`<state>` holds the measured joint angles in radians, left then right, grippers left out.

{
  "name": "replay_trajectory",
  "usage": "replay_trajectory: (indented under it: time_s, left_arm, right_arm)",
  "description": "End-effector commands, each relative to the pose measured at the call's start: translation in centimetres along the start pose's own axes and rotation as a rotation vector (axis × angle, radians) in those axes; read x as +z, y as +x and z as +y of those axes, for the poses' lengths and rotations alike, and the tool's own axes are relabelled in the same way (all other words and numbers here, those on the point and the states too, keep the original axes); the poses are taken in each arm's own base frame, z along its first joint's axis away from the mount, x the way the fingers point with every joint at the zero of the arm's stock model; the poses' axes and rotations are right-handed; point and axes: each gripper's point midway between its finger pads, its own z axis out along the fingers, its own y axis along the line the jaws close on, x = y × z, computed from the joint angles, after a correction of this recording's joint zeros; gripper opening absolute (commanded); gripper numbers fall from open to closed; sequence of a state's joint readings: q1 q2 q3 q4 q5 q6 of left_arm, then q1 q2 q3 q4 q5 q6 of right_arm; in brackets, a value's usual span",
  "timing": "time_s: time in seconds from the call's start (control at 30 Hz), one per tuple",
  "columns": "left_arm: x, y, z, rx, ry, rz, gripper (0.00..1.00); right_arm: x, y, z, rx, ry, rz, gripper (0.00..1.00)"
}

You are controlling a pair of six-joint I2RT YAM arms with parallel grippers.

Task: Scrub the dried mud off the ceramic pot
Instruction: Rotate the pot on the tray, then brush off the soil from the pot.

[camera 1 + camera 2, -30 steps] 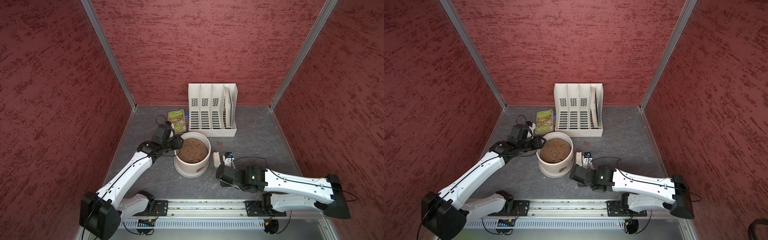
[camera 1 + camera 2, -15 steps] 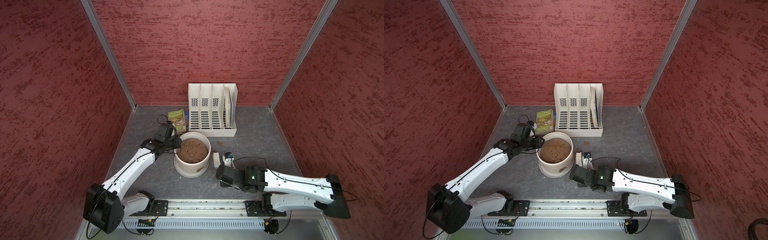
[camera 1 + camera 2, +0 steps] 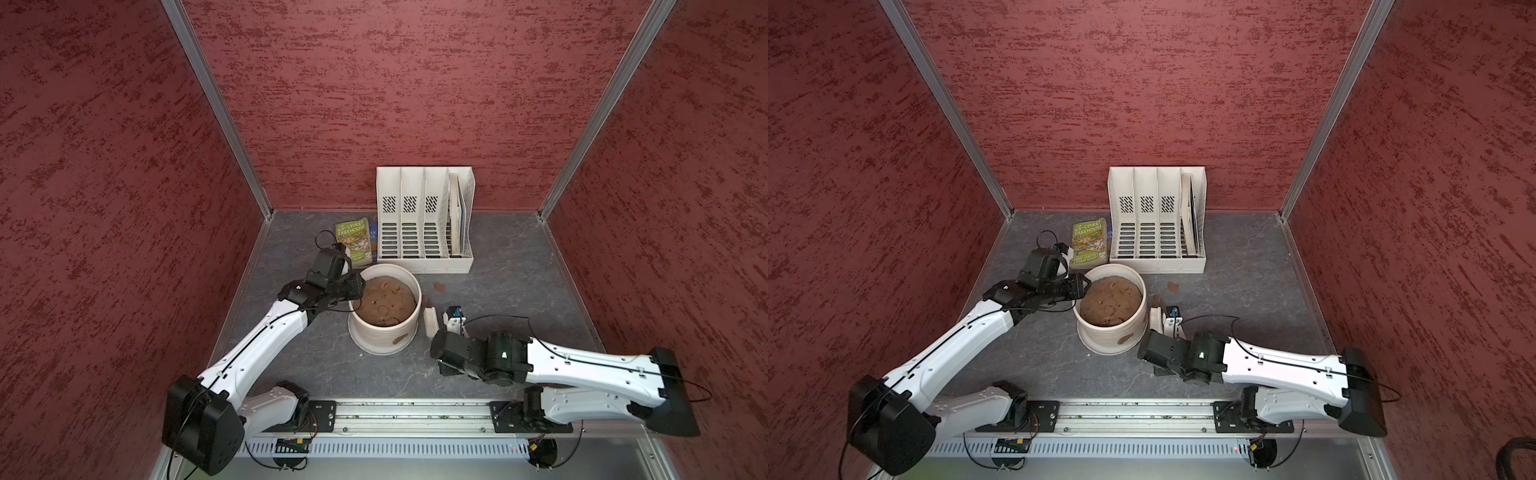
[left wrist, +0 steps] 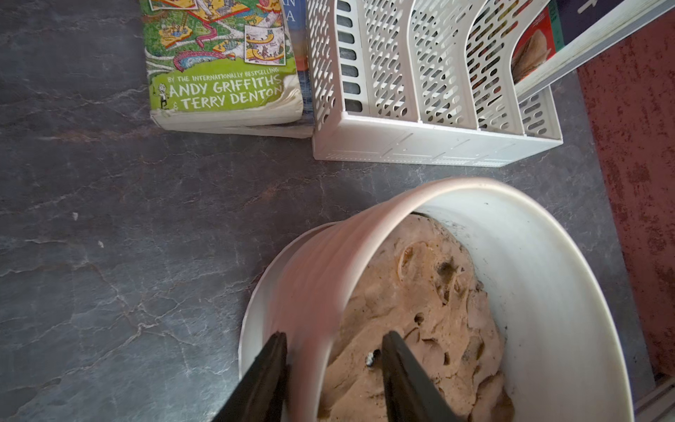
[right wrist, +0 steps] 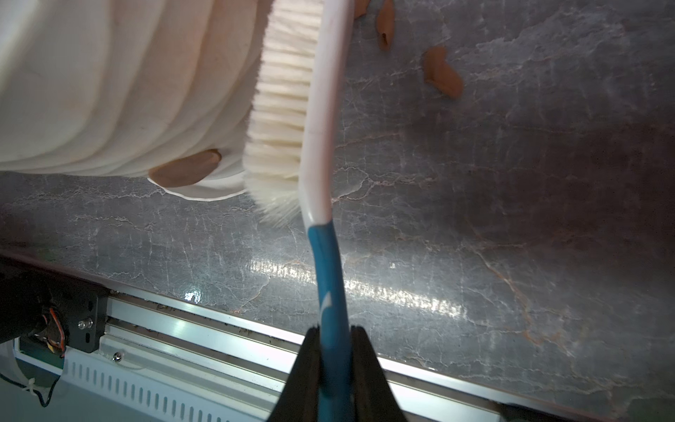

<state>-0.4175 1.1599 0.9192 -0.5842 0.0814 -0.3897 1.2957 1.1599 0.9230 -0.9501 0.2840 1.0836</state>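
Left tool (image 4: 333,336) still straddles ceramic pot (image 4: 548,292).

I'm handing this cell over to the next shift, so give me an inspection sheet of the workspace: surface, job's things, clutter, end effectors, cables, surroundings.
Surface: grey stone-look tabletop; mud flakes lying on it.
Job's things: ceramic pot upright, holding brown soil; mud patch low on its wall; brush with bristles facing that wall.
Clutter: white file rack with a book in one end slot; green paperback flat beside it.
End effectors: left end effector open, fingers straddling the pot rim; right end effector shut on the brush handle.
Cables: black cable loop over the left wrist; black cable arcing over the right arm.
Surroundings: red textured walls on three sides; mounting rail in front.
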Motion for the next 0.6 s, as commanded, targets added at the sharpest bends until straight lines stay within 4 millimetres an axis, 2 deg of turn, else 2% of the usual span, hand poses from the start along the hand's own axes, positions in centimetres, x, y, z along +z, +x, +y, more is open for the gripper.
replay_trajectory:
  time_s: [0.0, 0.13, 0.57]
  left_arm:
    - [0.22, 0.53, -0.39, 0.013, 0.021, 0.020, 0.46]
    - [0.66, 0.83, -0.29, 0.006, 0.013, 0.040, 0.39]
    - [0.80, 1.11, -0.21, 0.019, -0.001, 0.056, 0.09]
  right_arm:
    - [-0.69, -0.25, 2.17, -0.020, -0.068, -0.001, 0.00]
    - [-0.64, 0.04, 2.77, -0.031, -0.077, 0.008, 0.00]
    - [-0.35, -0.03, 2.95, -0.019, -0.066, 0.006, 0.00]
